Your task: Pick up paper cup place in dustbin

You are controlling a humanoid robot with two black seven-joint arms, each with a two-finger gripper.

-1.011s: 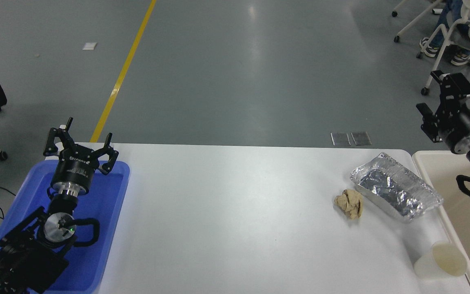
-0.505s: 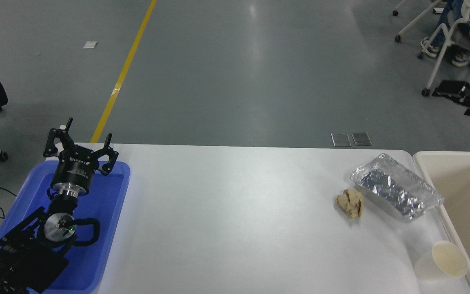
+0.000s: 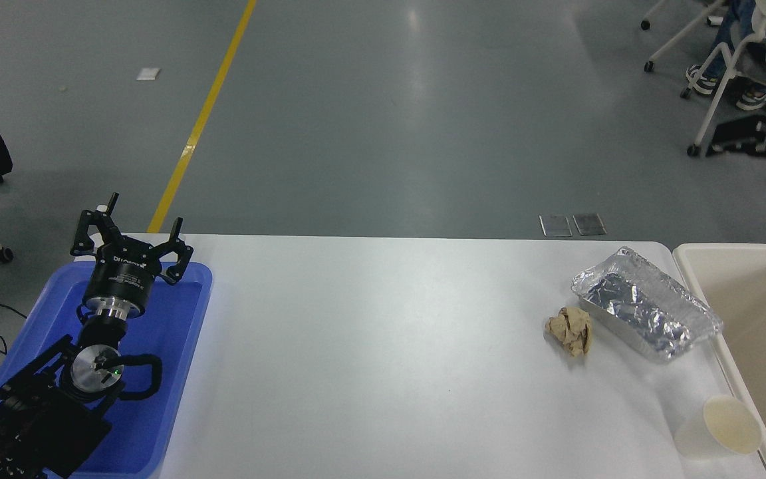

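Paper cup (image 3: 719,429) waits at the near right corner of the white table (image 3: 383,359), its cream inside turned towards the dustbin (image 3: 689,266). From the head view it is hard to say whether it stands upright or leans. It sits just beside the bin's long beige wall, so the carry should be short: a lift, a small shift right and a release over the rim. The bin runs along the table's right edge and looks bare in the part that shows.

Further along that edge, towards the far right corner, a silver foil tray (image 3: 645,303) lies aslant against the bin's side. A crumpled tan paper ball (image 3: 569,329) is close at its left. Both are apart from the cup and seem unlikely to hinder a grasp.

The left gripper (image 3: 131,249) is parked over the far end of the blue tray (image 3: 177,346) at the table's left edge, its fingers (image 3: 180,256) spread wide and holding nothing. A blurred black shape beyond the far right corner looks like the right gripper (image 3: 739,131). Whether it is spread or closed cannot be told, and it touches nothing on the table. The cup is not yet picked up.
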